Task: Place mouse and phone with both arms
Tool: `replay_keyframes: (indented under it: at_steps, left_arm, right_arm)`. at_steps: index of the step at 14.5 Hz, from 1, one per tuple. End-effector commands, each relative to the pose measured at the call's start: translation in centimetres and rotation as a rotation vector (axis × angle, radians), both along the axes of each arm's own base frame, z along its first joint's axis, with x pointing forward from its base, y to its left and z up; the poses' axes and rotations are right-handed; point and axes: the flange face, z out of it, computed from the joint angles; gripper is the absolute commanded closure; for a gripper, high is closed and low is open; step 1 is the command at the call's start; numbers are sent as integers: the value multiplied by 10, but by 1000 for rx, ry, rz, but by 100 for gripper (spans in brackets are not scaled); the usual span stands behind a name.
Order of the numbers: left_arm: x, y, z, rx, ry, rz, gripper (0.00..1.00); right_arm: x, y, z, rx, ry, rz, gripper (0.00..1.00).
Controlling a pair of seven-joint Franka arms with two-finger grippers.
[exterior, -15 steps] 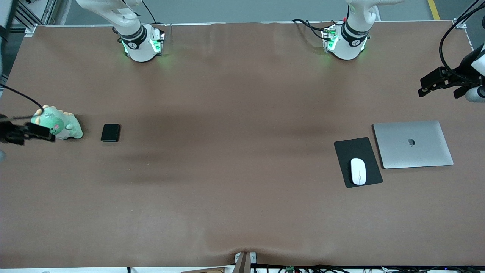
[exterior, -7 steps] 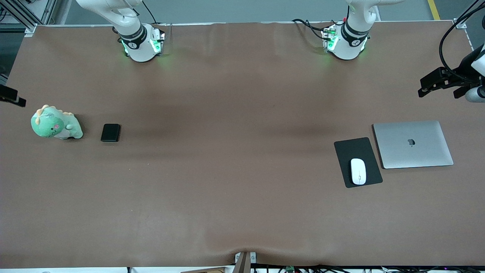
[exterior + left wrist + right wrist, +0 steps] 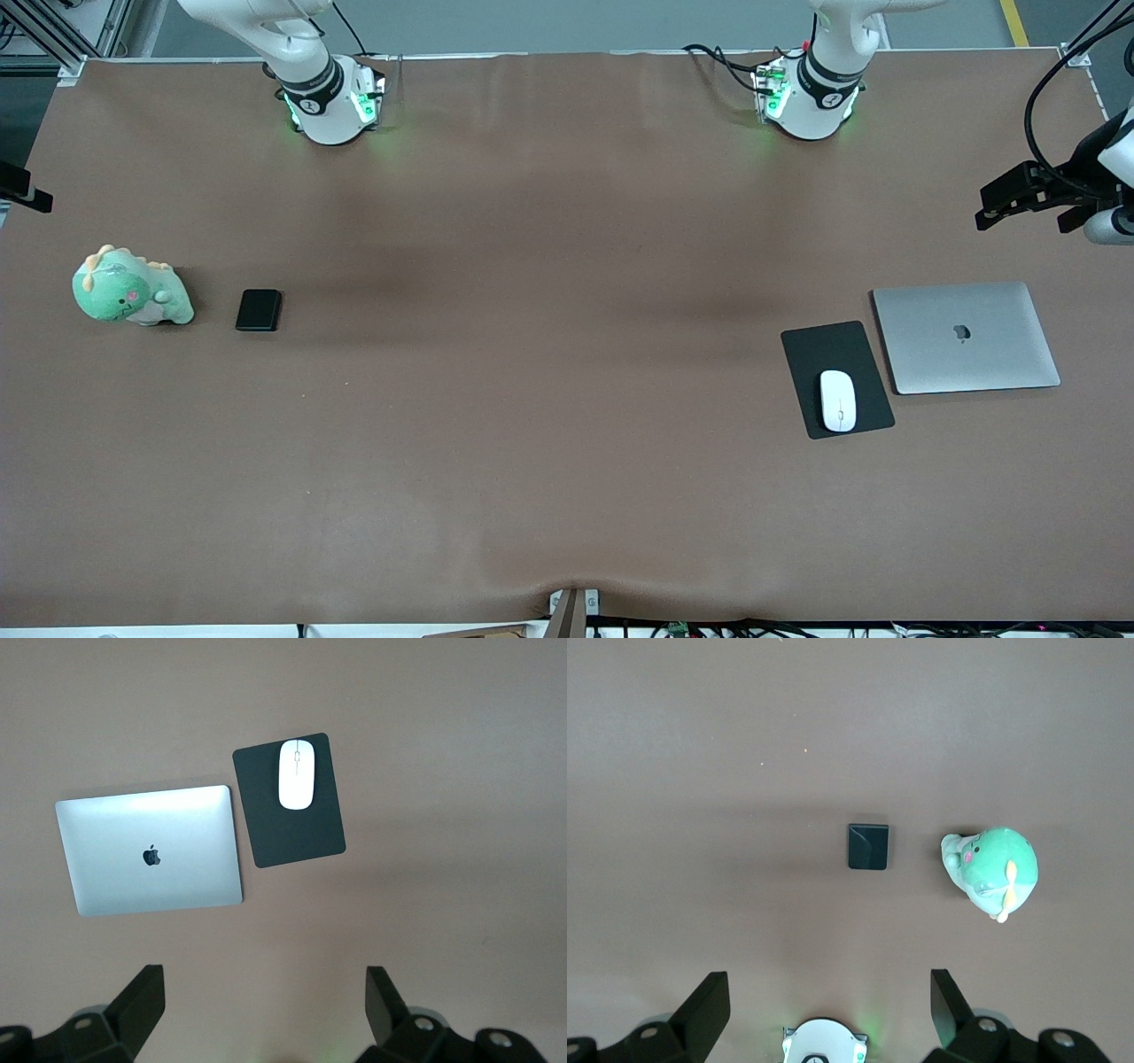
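The left gripper [image 3: 264,1014] hangs high over the left arm's end of the table, fingers spread wide and empty. The right gripper [image 3: 829,1014] is equally wide and empty, high over the right arm's end. Below the left one, the mouse [image 3: 837,400] lies on a mat [image 3: 842,350] beside a laptop [image 3: 966,337]. Below the right one, the phone [image 3: 259,310] lies flat beside a toy [image 3: 130,289]. Both things look placed; judging by this, the task seems done, with nothing left but parking the arms.
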Motion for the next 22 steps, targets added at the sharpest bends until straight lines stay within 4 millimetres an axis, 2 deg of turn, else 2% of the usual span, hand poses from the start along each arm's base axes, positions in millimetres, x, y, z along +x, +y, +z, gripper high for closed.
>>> replay_keyframes:
  at_steps: [1,4,5,8,16,22]
  left_arm:
    - [2,1,3,17,-11,-8,0]
    - [1,4,4,17,-13,-3,0]
    - [1,4,4,17,-13,-3,0]
    - [1,5,4,17,-13,-1,0]
    - [0,5,7,17,-17,-1,0]
    - [0,5,7,17,-17,-1,0]
  right_arm:
    - [-12,3,2,0,25,-6,0]
    - [-25,7,-4,16,75,4,0]
    - [-29,12,1,17,72,15,0]
    - [-30,27,4,-41,76,26,0]
    - [-54,31,-2,-45,-10,12,0]
    - [-47,32,3,-54,-63,16,0]
